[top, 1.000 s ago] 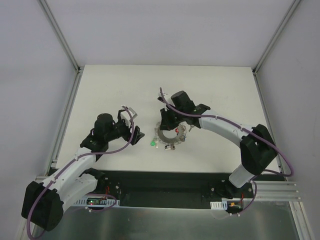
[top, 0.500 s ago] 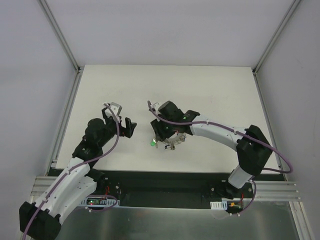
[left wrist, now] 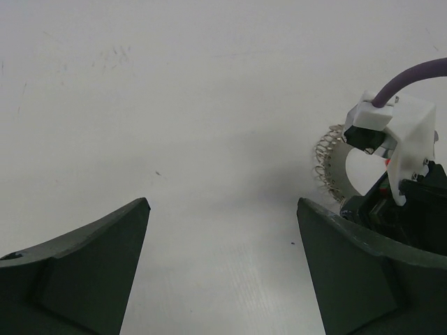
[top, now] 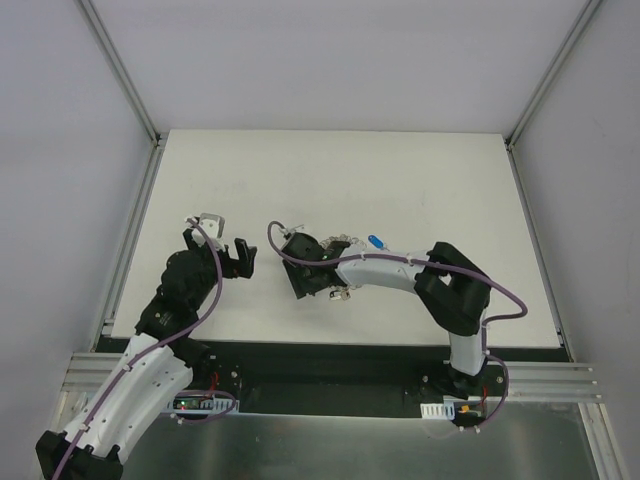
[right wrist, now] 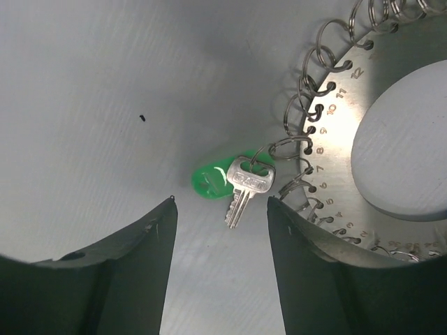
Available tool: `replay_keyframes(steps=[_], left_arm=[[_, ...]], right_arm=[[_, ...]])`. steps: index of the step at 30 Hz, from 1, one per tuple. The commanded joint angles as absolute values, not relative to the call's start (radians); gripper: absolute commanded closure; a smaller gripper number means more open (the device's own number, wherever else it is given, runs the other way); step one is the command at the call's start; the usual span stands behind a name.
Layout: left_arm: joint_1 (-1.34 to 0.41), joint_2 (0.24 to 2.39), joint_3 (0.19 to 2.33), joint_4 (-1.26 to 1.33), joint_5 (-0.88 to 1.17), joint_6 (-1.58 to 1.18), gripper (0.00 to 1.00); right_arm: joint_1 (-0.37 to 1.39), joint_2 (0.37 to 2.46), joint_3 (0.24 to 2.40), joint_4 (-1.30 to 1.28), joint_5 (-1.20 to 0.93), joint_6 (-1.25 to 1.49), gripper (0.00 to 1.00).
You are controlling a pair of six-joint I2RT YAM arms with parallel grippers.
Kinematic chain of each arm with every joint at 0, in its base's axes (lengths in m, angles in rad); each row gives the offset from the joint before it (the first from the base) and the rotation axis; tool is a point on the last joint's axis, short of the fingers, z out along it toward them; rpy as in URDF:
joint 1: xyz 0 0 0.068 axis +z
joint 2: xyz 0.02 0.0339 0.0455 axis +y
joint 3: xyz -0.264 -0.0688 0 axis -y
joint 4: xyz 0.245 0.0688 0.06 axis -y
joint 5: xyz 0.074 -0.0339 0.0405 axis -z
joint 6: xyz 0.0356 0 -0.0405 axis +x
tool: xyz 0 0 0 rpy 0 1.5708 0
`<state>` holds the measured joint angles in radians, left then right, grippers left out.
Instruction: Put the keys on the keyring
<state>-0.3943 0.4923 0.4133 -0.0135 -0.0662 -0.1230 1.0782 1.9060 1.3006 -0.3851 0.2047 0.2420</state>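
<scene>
In the right wrist view, your right gripper [right wrist: 221, 234] is standing partly open and gripping nothing. Its two dark fingers are framing the green-tagged key [right wrist: 248, 183], which is lying flat on the white worktop [right wrist: 84, 77] in the gap between them, and neither finger is touching it. The key's head is sitting in a small wire loop [right wrist: 279, 148] that is hooking into a hole on the numbered rim of the keyring [right wrist: 349, 132]. The green tag is lying just left of the head. The keyring is lying flat at the right of this view, partly behind the right finger, with more wire loops lining its rim.

In the left wrist view, your left gripper [left wrist: 222, 234] is gaping wide and also holding nothing, with only bare worktop showing between its fingers. Ahead and to the right, part of the keyring's rim is showing. The right arm's white wrist mount [left wrist: 398, 132] and its purple cable [left wrist: 415, 77] are covering the rest.

In the top view, your two grippers are facing each other over the near half of the worktop, clearly apart. The right wrist is hiding most of the keyring. The blue-tagged key [top: 377, 241] is lying just beyond the right forearm, and you cannot tell here whether it is joined to the keyring.
</scene>
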Motion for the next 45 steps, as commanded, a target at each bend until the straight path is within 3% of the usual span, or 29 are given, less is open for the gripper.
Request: replay_keyframes(steps=[1,11,23,30,45], left_arm=[[-0.403,0.46,0.403,-0.025,-0.113,-0.118,0.13],[-0.403,0.429,0.374,-0.026,-0.115,-0.141,0.13],[-0.403,0.446,0.382,-0.025,-0.098,-0.135,0.12],[-0.403,0.468,0.383,-0.025,-0.071,-0.135,0.12],[-0.403,0.771,0.459,0.024,0.205,-0.112,0.12]], right_arm=[[1.098,1.94,1.35,-0.374,0.285,0.342,0.43],[1.111,2.039,1.371,-0.408,0.371,0.41,0.48],[1.097,1.935,1.356,-0.43,0.394,0.354,0.99],[1.013,1.789,1.351,-0.443,0.364,0.285,0.99],[0.724,1.717,1.282,-0.428,-0.133,0.1,0.99]])
